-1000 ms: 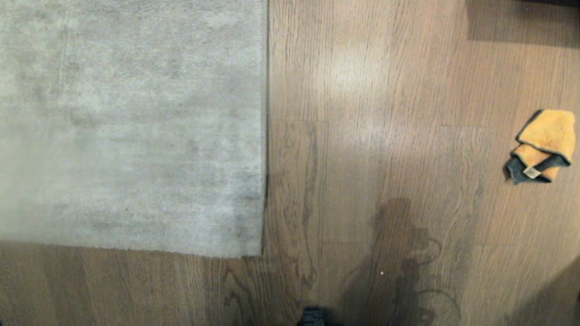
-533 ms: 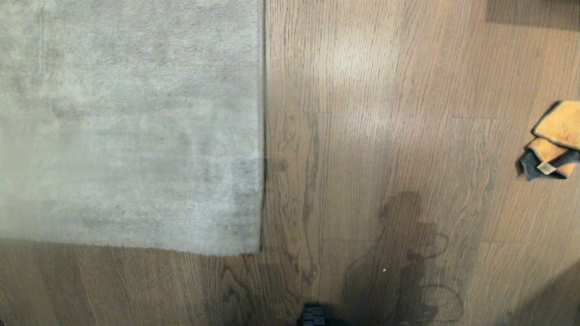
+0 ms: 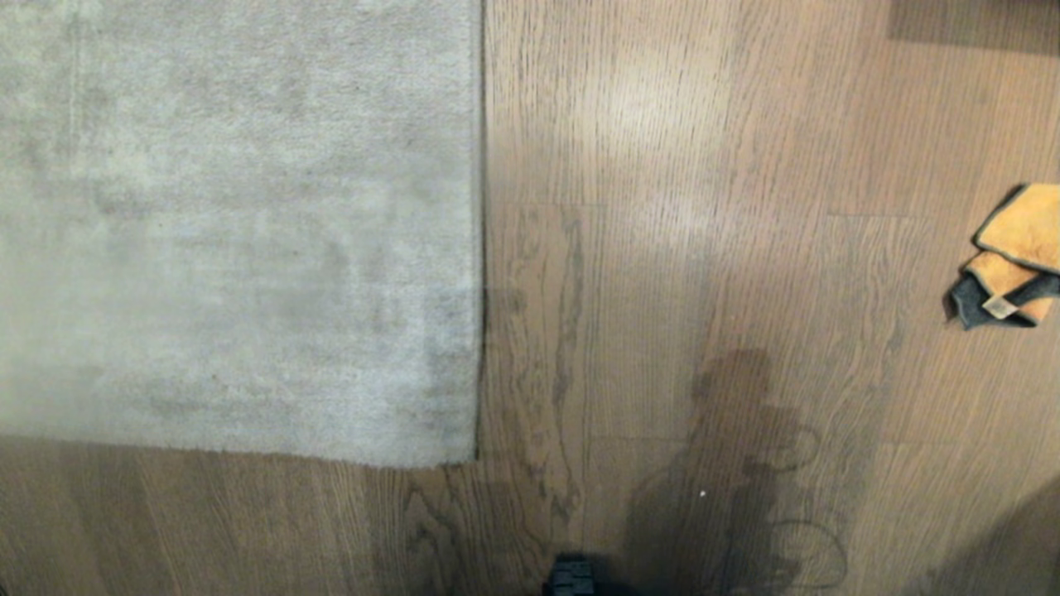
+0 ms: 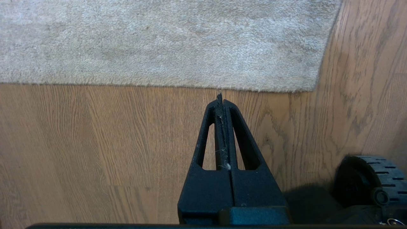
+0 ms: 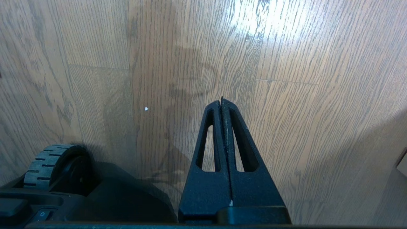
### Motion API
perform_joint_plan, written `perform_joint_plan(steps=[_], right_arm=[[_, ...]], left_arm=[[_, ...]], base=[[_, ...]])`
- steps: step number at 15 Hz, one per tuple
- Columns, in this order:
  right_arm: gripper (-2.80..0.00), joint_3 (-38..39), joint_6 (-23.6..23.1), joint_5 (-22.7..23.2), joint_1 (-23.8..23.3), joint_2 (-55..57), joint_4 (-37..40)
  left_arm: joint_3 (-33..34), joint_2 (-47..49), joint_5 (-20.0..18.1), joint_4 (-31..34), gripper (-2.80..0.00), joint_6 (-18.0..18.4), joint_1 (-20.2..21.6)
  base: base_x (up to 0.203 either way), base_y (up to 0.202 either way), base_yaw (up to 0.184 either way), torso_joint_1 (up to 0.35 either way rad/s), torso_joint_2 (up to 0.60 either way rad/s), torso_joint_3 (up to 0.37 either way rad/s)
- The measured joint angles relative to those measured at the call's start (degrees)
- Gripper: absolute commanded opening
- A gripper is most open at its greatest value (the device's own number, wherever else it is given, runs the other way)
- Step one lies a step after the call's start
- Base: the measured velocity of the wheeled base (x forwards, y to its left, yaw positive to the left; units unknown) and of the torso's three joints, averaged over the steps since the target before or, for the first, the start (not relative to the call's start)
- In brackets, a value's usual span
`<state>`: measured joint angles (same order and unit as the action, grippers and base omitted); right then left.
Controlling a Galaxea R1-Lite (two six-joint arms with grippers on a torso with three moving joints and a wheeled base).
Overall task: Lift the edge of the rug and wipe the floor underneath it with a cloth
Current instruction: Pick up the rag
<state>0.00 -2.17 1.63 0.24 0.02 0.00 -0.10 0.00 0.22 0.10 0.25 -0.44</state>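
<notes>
At the near edge of the head view, around six o'clock, a small black part of the robot [image 3: 571, 578] pokes in over the floor [image 3: 662, 290], with the robot's shadow just to its right. Neither arm shows in that view. In the left wrist view the left tool [image 4: 221, 98] hangs above bare planks with its two black fingers pressed together, pinching nothing, its tip just short of the rug edge [image 4: 190, 85]; a ribbed black wheel [image 4: 378, 178] of the base sits beside it. In the right wrist view the right tool [image 5: 221, 101] is likewise pressed together and empty over the wood, with another wheel [image 5: 47, 162] close by.

Farther out in the head view, the pale grey rug [image 3: 240, 223] lies flat from about seven o'clock up to eleven o'clock, its near border and its right border meeting at a corner [image 3: 474, 460] close to the middle. The cloth [image 3: 1012, 257], orange-yellow with a dark grey edge, lies crumpled on the planks at three o'clock, partly cut off by the frame and well apart from the rug. A bright sheen marks the wood toward twelve o'clock.
</notes>
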Motion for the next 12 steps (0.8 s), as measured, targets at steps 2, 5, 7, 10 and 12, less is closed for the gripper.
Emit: perform_joint_plan(steps=[2, 5, 7, 10, 12], right_arm=[[-2.8, 0.0, 0.0, -0.01, -0.02, 0.0, 0.0], [-2.8, 0.0, 0.01, -0.01, -0.02, 0.0, 0.05], [-2.8, 0.0, 0.01, 0.0, -0.02, 0.0, 0.05], [-2.8, 0.0, 0.0, 0.02, -0.02, 0.0, 0.0], [-2.8, 0.0, 0.02, -0.01, -0.01, 0.0, 0.0]], left_arm=[[0.0, 0.0, 0.01, -0.01, -2.8, 0.0, 0.0], [0.0, 0.0, 0.0, 0.0, -2.8, 0.02, 0.0], [0.0, 0.0, 0.0, 0.0, -2.8, 0.0, 0.0], [0.0, 0.0, 0.0, 0.0, -2.8, 0.01, 0.0], [0.0, 0.0, 0.02, -0.02, -2.8, 0.02, 0.0]], base=[[0.0, 0.0, 0.0, 0.0, 0.0, 0.0], [0.0, 0.0, 0.0, 0.0, 0.0, 0.0], [0.0, 0.0, 0.0, 0.0, 0.0, 0.0], [0.0, 0.0, 0.0, 0.0, 0.0, 0.0], [0.0, 0.0, 0.0, 0.0, 0.0, 0.0]])
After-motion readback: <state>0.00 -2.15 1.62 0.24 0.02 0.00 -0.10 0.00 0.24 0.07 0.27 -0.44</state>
